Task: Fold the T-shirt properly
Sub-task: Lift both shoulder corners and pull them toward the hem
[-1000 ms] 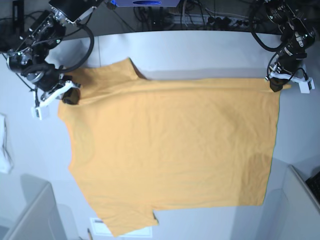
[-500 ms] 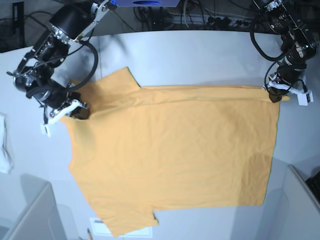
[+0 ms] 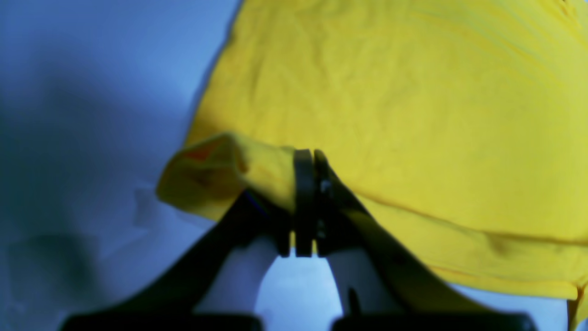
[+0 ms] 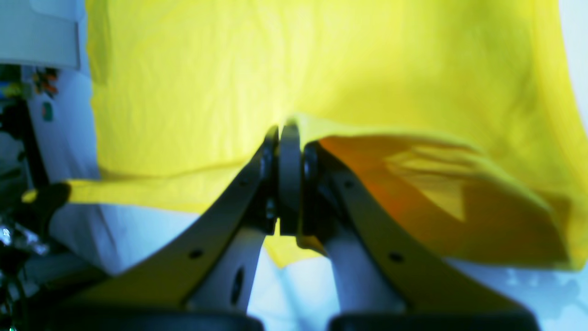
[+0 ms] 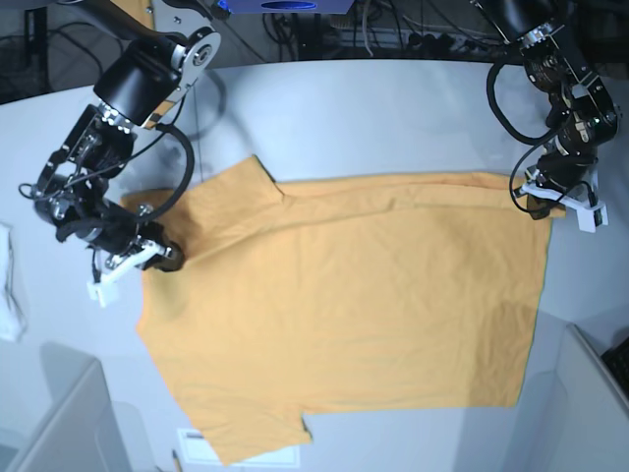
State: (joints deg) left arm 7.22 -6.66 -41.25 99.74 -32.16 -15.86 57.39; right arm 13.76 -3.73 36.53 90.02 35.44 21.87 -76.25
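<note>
The T-shirt (image 5: pixel 344 315) lies spread over the middle of the grey table (image 5: pixel 393 108), its far edge folded toward the near side in a loose band that runs from the left sleeve area across to the right corner. The right gripper (image 5: pixel 162 259), on the left of the base view, is clamped on the shirt's left far corner; in its wrist view the jaws sit pressed together with a lifted flap of cloth caught between them, the fabric bulging to one side. The left gripper (image 5: pixel 539 205), on the right of the base view, is likewise closed on the shirt's right far corner, and its wrist view shows the two fingers (image 3: pixel 304 202) tight together with a rolled hem of cloth hanging beside them. A sleeve juts out at the near left, lying partly over a white sheet of paper (image 5: pixel 197 447). Grey bins stand at the near corners: one at near left (image 5: pixel 69 423) and one at near right (image 5: pixel 590 393); what either one holds cannot be made out. A white cloth (image 5: pixel 10 285) lies at the far left edge of the table, well apart from the shirt.
</note>
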